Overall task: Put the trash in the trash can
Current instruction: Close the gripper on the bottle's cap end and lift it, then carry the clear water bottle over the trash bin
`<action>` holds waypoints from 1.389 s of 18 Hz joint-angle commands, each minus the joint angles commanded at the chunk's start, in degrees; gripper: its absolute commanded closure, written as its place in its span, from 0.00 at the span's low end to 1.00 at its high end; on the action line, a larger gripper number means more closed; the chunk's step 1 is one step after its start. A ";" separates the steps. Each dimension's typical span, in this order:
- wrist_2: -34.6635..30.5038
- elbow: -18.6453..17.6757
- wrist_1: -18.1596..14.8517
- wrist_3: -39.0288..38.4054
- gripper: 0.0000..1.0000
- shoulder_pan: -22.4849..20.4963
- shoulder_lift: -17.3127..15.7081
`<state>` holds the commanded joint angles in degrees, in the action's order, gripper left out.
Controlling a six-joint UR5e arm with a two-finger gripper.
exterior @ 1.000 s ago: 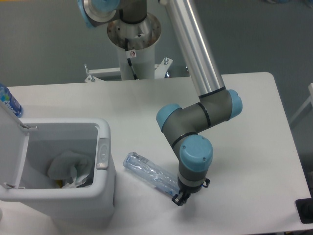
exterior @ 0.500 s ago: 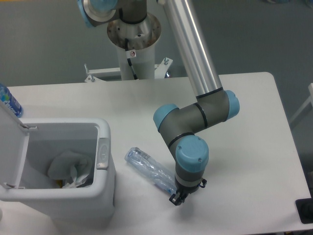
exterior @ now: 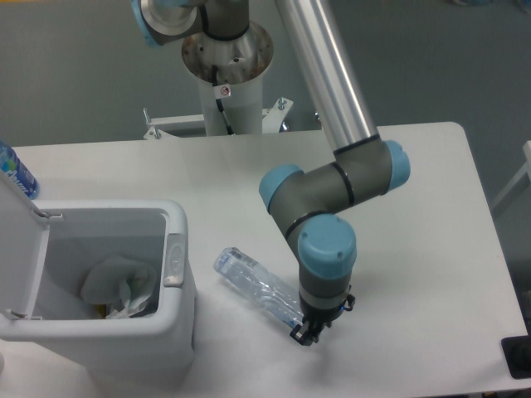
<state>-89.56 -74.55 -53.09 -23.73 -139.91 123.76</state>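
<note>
text: none legible | sticker (exterior: pixel 222 89) on robot base: too small | bottle label (exterior: pixel 10 168): unreadable

A crushed clear plastic bottle (exterior: pixel 255 286) with a bluish tint is held in the gripper, being lifted off the white worktop (exterior: pixel 415 249), just right of the trash can (exterior: pixel 108 332), angled from upper left to lower right. The trash can is boxy and white-grey, its flip lid (exterior: pixel 21 249) open at the left, an oval grey button (exterior: pixel 174 260) on its right rim. Crumpled white trash (exterior: pixel 116 282) lies inside it.
</note>
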 joint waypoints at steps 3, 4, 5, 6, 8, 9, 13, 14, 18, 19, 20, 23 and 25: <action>0.44 7.11 3.07 0.43 0.86 -2.20 -2.11; 0.35 9.14 4.65 1.22 0.86 -2.21 -2.56; 0.35 10.46 6.31 1.49 0.86 -2.21 -3.08; 0.44 11.26 7.46 1.58 0.86 -2.21 -4.04; 0.44 11.70 8.52 1.58 0.86 -2.12 -6.68; 0.44 11.62 8.88 1.58 0.86 -2.03 -8.17; 3.51 11.62 10.37 1.32 0.86 -0.89 -12.13; 3.60 11.70 10.37 1.40 0.85 0.24 -12.84; 3.60 11.79 11.43 1.58 0.85 6.04 -13.81; 3.69 11.79 11.86 1.49 0.85 6.84 -14.51; 3.78 11.79 11.96 1.41 0.85 8.24 -14.60; 3.78 11.18 11.96 1.49 0.85 11.76 -14.87; 3.78 10.48 11.96 1.67 0.83 13.78 -14.69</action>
<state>-85.78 -64.07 -41.13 -22.06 -126.13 109.07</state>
